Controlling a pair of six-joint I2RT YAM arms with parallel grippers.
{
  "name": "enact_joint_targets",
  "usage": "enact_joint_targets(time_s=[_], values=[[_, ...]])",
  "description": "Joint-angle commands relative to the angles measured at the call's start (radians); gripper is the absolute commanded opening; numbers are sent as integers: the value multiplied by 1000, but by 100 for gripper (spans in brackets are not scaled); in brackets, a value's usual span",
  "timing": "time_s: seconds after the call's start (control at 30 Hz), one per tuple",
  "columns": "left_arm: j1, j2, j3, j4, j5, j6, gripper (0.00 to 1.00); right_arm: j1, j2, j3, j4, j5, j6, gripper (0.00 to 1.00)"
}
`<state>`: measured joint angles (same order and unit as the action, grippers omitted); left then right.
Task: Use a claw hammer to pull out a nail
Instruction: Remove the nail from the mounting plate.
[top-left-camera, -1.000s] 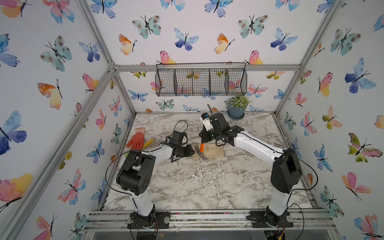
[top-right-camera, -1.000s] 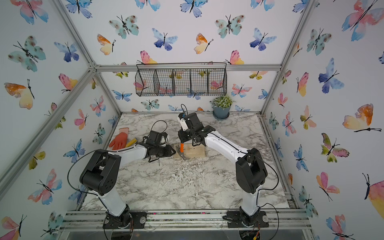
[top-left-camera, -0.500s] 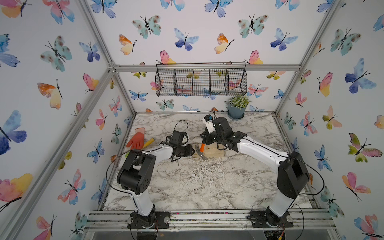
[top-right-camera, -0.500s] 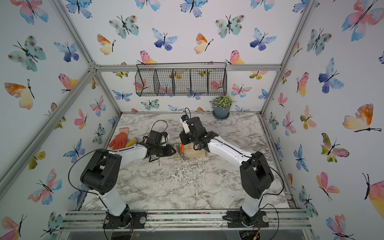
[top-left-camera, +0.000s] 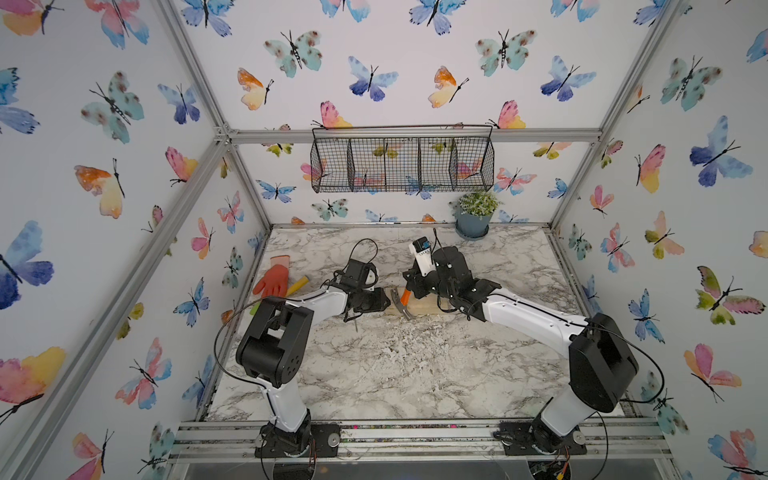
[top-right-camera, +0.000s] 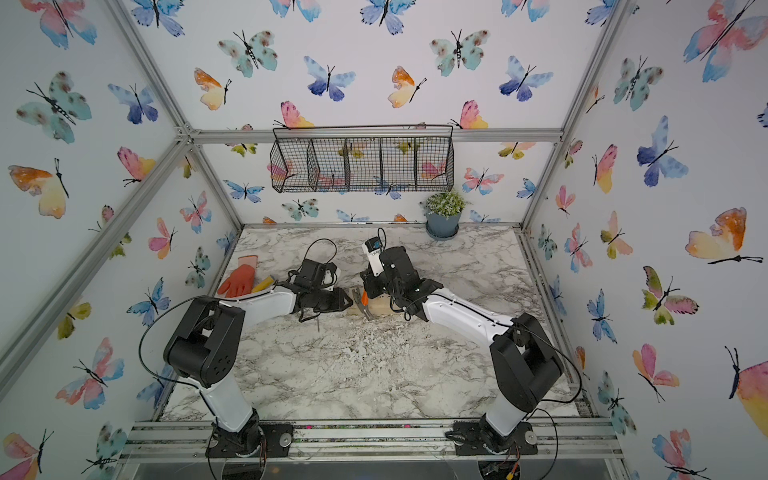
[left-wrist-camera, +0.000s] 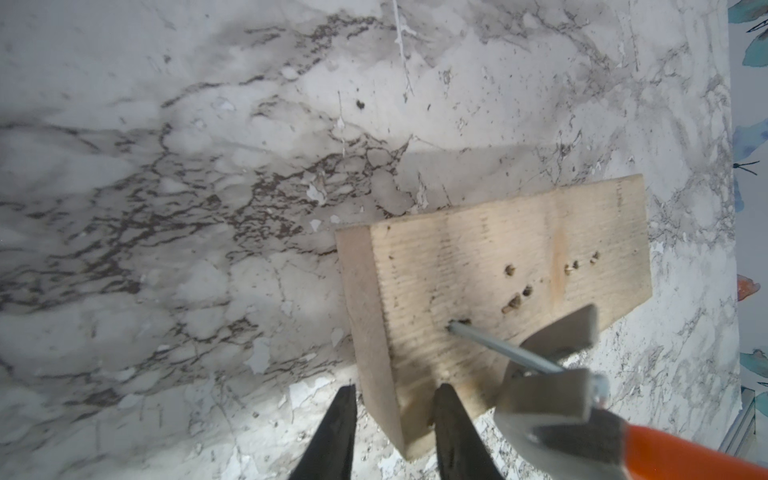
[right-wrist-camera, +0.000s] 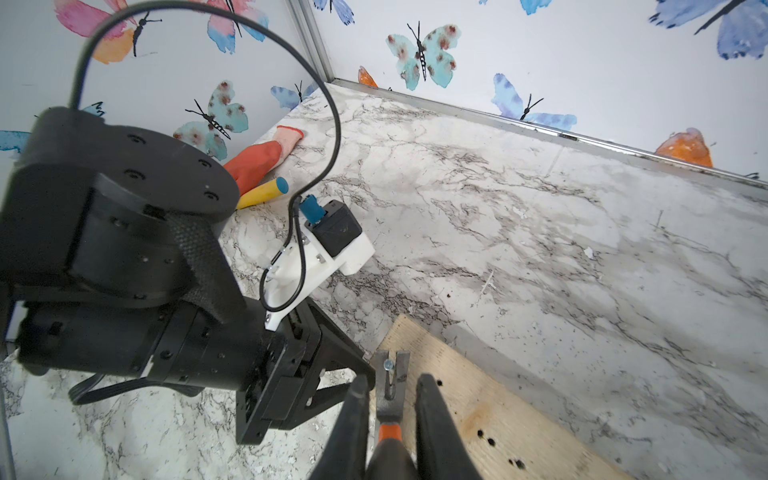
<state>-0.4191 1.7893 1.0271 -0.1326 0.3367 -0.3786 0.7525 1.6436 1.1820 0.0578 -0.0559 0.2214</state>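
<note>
Left wrist view: we look along the left gripper (left-wrist-camera: 395, 388), its black fingers (left-wrist-camera: 453, 428) partly spread and set on either side of one corner of the wooden block (left-wrist-camera: 519, 249), which they appear to pinch as it lies on the marble table (left-wrist-camera: 166, 208). Just beyond, the silver claw of the claw hammer (left-wrist-camera: 552, 399) has the nail (left-wrist-camera: 498, 347) caught in its slot. The nail leans, most of its shaft bare, its tip in the wood beside a scatter of small holes.

From the right wrist view we see the right gripper (right-wrist-camera: 392, 380) closed tight on the hammer's handle near the orange neck, with the nail head sitting in the fork of the claw.

In both top views we find the claw hammer (top-left-camera: 402, 298) (top-right-camera: 362, 300) mid-table toward the back wall, over the block's left end, between the two grippers, which nearly meet there. An orange glove (top-left-camera: 272, 280) and a yellow-handled tool (top-left-camera: 300, 284) lie together near the left wall.
</note>
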Motion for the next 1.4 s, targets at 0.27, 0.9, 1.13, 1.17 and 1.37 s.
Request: enact_joint_targets(time_s=[0.27, 0.9, 1.13, 1.17, 1.37], values=[[-15, 84, -21, -149, -94, 23, 31, 4, -71, -264, 473, 25, -32, 3], [-14, 248, 80, -300, -121, 26, 30, 7, -44, -271, 422, 31, -68, 3], [-14, 335, 129, -371, -125, 27, 25, 7, -52, -283, 441, 18, -64, 3], [-14, 343, 130, -377, -129, 26, 25, 7, -56, -287, 447, 16, -65, 3], [-15, 400, 145, -413, -132, 37, 21, 7, -53, -320, 497, 5, -82, 3]])
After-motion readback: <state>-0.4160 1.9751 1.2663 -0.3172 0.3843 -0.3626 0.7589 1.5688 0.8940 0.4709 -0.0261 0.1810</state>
